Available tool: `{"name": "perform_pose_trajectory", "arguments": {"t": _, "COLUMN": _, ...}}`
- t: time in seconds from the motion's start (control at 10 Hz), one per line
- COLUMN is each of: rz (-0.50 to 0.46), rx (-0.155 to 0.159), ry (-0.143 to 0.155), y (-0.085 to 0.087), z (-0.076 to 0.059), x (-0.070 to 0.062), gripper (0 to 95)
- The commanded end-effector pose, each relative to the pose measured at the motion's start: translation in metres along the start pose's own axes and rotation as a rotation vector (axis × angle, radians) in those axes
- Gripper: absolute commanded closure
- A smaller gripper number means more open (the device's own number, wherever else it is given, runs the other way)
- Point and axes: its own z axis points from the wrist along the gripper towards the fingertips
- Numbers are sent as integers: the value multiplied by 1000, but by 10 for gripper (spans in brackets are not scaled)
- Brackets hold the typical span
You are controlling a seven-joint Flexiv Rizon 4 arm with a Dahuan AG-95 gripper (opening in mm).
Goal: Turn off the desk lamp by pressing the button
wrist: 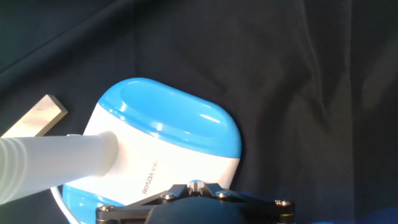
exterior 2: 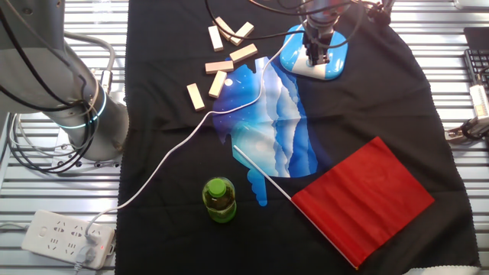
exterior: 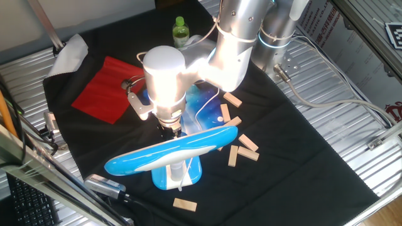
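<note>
Poised directly above the desk lamp (exterior: 173, 157), the end effector (exterior: 171, 130) points straight down at the lamp's base; its fingers are together. In the hand view the base (wrist: 180, 143) takes up the lower left-centre of the frame — white on top with a glossy sky-blue rim — and the white stem (wrist: 56, 165) runs off to the left; a pale wooden block (wrist: 38, 117) lies on the black cloth (wrist: 311, 74) just beside the base. From one fixed view the lamp stands near the front edge of the worktop (exterior: 352, 125), its long blue-and-white head (exterior: 169, 152) stretched across below the arm; a single block (exterior: 184, 204) lies in front of it and a loose scatter of blocks (exterior: 242, 147) sits to one side. Farther back lie a blue-and-white patterned sheet (exterior 2: 275, 122), a red cloth (exterior 2: 363, 198) and — farthest — a green bottle (exterior 2: 219, 199); a thin white cord (exterior 2: 176, 156) trails off to a power strip (exterior 2: 65, 235).
</note>
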Motion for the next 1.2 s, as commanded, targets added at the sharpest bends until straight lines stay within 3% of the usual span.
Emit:
{"name": "perform_pose_trajectory", "arguments": {"t": 0.1, "rz": 0, "rx": -4, "ry": 0, "y": 0, "z": 3, "x": 0, "gripper": 950}}
{"name": "perform_pose_trajectory", "arguments": {"t": 0.6, "rz": 7, "rx": -26, "ry": -3, "y": -1, "z": 5, "x": 0, "gripper": 950}}
{"name": "perform_pose_trajectory", "arguments": {"t": 0.9, "rz": 3, "rx": -8, "ry": 6, "y": 1, "z": 1, "x": 0, "gripper": 950}}
{"name": "perform_pose_trajectory", "arguments": {"t": 1.2, "rz": 2, "rx": -10, "ry": 4, "y": 2, "z": -2, "x": 0, "gripper": 950}}
